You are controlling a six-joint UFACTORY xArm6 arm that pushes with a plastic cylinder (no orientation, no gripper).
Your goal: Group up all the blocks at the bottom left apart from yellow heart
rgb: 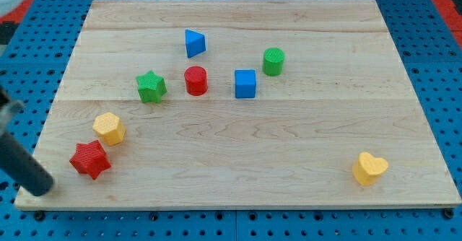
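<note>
Rod's tip (pixel 43 187) bare at bottom left beside red star (pixel 90 159), eight blocks counted, one yellow heart (pixel 369 168) apart

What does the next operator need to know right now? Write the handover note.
My tip sits at the board's bottom left edge, just left of the red star, not touching it.
Already bottom left: red star and yellow hexagon, close together.
Still out in the middle: green star, red cylinder, blue triangle, blue cube, green cylinder.
Yellow heart is at bottom right; leave it.
Left to do: push those five down to the red star, probably the green star first, being nearest.
</note>
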